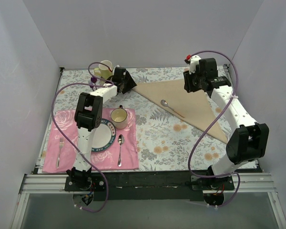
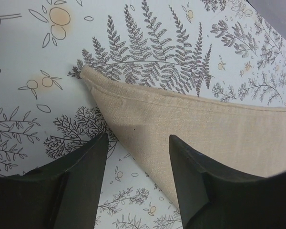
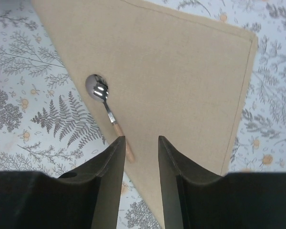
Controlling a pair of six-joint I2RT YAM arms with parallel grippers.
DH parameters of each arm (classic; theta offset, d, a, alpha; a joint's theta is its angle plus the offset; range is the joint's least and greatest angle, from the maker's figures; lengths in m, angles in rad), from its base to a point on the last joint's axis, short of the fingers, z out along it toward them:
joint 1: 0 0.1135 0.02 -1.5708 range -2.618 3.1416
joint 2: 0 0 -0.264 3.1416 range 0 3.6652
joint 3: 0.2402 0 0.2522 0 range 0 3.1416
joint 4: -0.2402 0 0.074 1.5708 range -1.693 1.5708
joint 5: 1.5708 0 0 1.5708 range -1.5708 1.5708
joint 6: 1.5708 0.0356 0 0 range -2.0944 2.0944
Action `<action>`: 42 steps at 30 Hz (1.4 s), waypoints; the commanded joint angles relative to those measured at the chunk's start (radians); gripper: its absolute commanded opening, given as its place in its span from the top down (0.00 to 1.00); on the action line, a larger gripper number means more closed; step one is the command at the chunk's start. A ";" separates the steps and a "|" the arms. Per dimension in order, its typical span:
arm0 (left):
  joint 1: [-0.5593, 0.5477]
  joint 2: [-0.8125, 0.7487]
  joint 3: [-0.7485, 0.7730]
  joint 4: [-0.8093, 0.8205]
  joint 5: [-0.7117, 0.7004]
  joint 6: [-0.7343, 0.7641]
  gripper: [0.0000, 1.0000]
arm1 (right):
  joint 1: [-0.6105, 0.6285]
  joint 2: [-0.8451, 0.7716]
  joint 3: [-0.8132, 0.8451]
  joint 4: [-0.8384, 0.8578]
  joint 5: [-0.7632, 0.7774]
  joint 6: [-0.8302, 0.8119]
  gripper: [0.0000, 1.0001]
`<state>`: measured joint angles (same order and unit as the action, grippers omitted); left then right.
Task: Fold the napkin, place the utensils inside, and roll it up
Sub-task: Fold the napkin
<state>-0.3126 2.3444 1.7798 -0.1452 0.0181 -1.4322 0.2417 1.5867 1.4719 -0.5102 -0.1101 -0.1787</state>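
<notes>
The beige napkin (image 1: 195,107) lies flat on the floral tablecloth, folded into a triangle. One utensil, a small spoon (image 1: 172,109) with a silver bowl and brownish handle, rests near the napkin's long lower edge. My left gripper (image 1: 129,84) hovers over the napkin's left corner (image 2: 148,114), jaws open and straddling its lower edge (image 2: 138,141). My right gripper (image 1: 192,85) is above the napkin's far side (image 3: 181,71), jaws open (image 3: 141,139) with nothing between them. The spoon (image 3: 104,100) lies just ahead and left of the right fingers, its handle end next to the left fingertip.
A pink placemat (image 1: 52,160) at the near left carries a plate (image 1: 101,139), a cream cup (image 1: 119,118), a fork (image 1: 60,150) and another spoon (image 1: 120,149). A mug (image 1: 104,70) stands at the back left behind my left gripper. White walls enclose three sides.
</notes>
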 commanded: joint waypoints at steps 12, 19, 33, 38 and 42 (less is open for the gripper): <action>-0.060 -0.005 0.115 0.025 -0.053 0.240 1.00 | -0.125 -0.205 -0.298 0.133 0.083 0.337 0.84; -0.172 -0.163 -0.022 0.124 -0.107 0.315 1.00 | -0.176 -0.215 -0.366 0.127 -0.042 0.427 0.99; -0.345 -0.284 -0.131 0.137 -0.056 0.253 1.00 | -0.232 -0.220 -0.439 0.118 -0.088 0.478 0.99; -0.376 -0.272 -0.125 0.124 -0.034 0.211 1.00 | -0.265 -0.241 -0.476 0.141 -0.115 0.487 0.99; -0.407 -0.254 -0.100 0.116 -0.018 0.171 1.00 | -0.278 -0.249 -0.495 0.142 -0.119 0.492 0.99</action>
<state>-0.6888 2.1208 1.6596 -0.0242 -0.0246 -1.2156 -0.0189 1.3781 0.9905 -0.4065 -0.2085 0.2932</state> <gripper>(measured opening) 0.014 0.023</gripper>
